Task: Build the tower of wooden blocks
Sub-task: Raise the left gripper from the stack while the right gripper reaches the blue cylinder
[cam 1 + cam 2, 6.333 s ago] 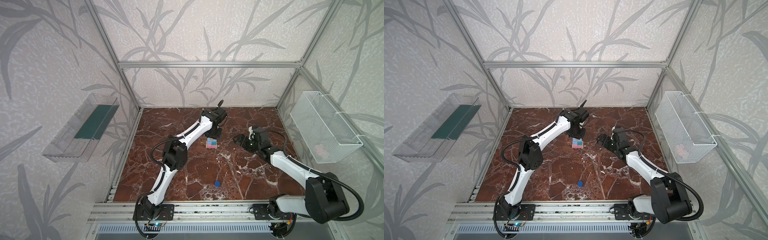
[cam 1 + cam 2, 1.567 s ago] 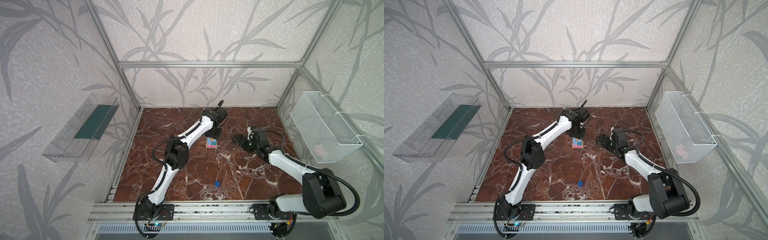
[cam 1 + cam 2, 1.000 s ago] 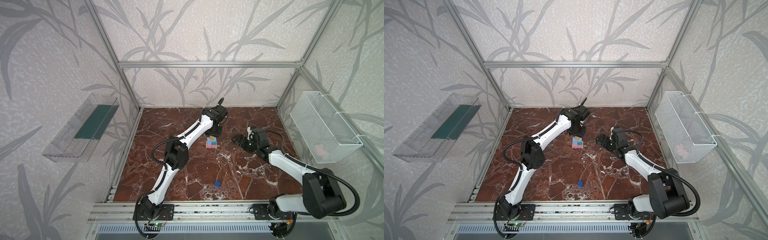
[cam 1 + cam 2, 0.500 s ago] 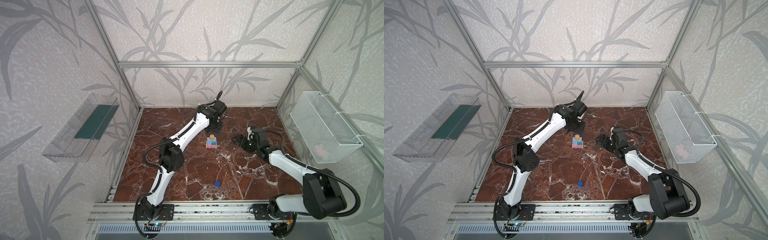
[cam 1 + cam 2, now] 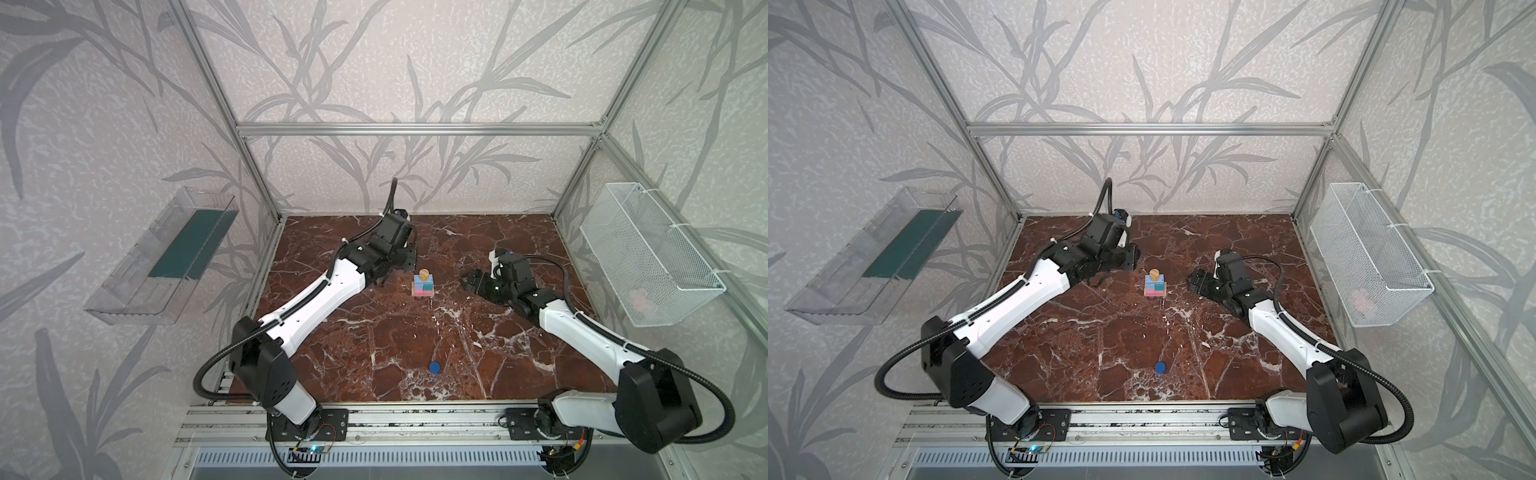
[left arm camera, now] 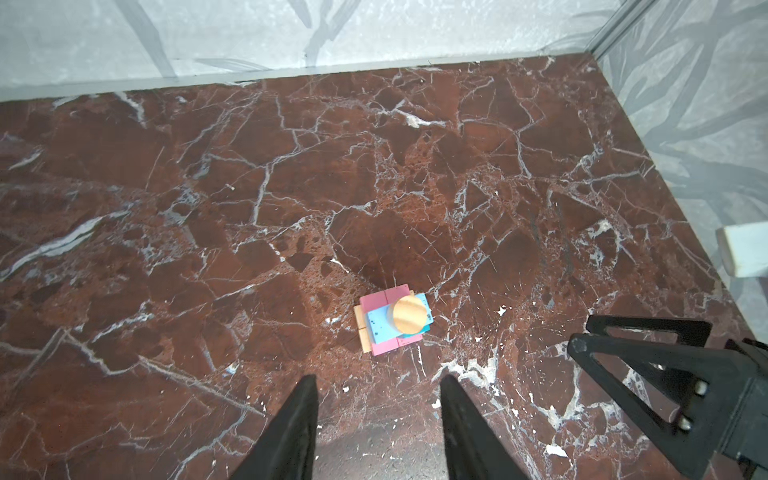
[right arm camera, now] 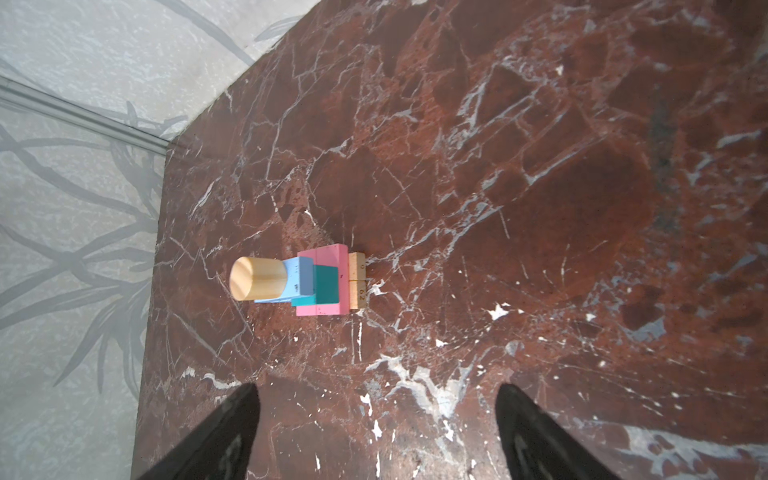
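Marble table (image 5: 498,353) fills the cell floor.

Left arm (image 5: 316,299) stretches from its base at 7 o'clock up toward 11 o'clock, forearm long and low, wrist bent down toward the table. Right arm (image 5: 582,332) runs from its 5 o'clock base toward 1 o'clock, elbow near the front rail, wrist low and aimed at the middle.

Left gripper (image 6: 378,378): fingers apart, nothing between them, empty. In a top view it sits at 10 o'clock of the tower, near but apart (image 5: 405,259). Right gripper (image 7: 377,386): fingers spread wide, empty, only bare marble between them. It sits at 3 o'clock of the tower, apart from it (image 5: 1198,282).

The tower (image 5: 423,284) stands just behind table centre, toward 12 o'clock, between the two grippers, and I see nothing touching it. Its layers in the right wrist view:
- two tan bars (image 7: 357,280) side by side at the bottom
- pink bars (image 7: 328,254) across them
- a teal cube (image 7: 326,284) on the pink
- a light blue block (image 7: 301,274) higher up
- a tan cylinder (image 7: 257,277) upright on top, plain wood, round face up

Edges are slightly offset, and the stack looks upright.

Dark blue cylinder (image 5: 1160,366) is alone on the marble at 6 o'clock of the tower, well apart and near the front edge. It shows in both top views.
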Robot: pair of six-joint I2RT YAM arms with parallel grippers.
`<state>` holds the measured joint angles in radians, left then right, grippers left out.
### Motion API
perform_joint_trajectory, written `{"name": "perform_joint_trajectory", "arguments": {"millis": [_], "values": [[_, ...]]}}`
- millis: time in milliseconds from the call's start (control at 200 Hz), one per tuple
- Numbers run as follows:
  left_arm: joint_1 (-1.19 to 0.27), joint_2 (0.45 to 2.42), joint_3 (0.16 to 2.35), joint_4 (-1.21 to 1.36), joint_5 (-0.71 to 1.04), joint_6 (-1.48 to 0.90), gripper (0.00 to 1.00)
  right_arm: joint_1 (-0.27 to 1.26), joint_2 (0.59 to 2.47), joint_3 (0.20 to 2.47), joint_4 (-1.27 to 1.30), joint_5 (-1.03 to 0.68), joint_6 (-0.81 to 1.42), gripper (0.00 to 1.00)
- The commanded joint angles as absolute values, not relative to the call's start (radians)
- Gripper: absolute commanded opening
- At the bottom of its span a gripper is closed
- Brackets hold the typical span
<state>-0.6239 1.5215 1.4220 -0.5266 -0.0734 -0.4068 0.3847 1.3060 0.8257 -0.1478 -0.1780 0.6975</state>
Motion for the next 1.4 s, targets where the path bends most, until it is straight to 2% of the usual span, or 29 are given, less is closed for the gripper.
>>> {"name": "perform_joint_trajectory", "arguments": {"millis": [0, 195, 390, 740, 1050, 1395], "values": [[-0.603, 1.371, 1.285, -0.265, -0.071, -0.431, 0.52, 0.434, 1.272, 0.908, -0.291, -0.093, 0.613, 0.88], [-0.584, 1.202, 1.123, -0.284, -0.179, -0.391, 0.57, 0.576, 1.252, 0.936, -0.476, 0.042, 0.555, 0.87], [-0.555, 1.087, 0.976, -0.215, -0.186, -0.393, 0.61, 0.740, 1.242, 0.951, -0.624, 0.179, 0.572, 0.85], [-0.521, 1.023, 0.893, -0.145, -0.176, -0.396, 0.62, 0.993, 1.295, 0.942, -0.770, 0.300, 0.721, 0.82], [-0.499, 1.004, 0.874, -0.145, -0.178, -0.408, 0.62, 1.179, 1.405, 0.952, -0.722, 0.301, 0.770, 0.78], [-0.489, 0.981, 0.856, -0.130, -0.170, -0.407, 0.62, 1.230, 1.535, 0.959, -0.624, 0.222, 0.775, 0.77]]}}
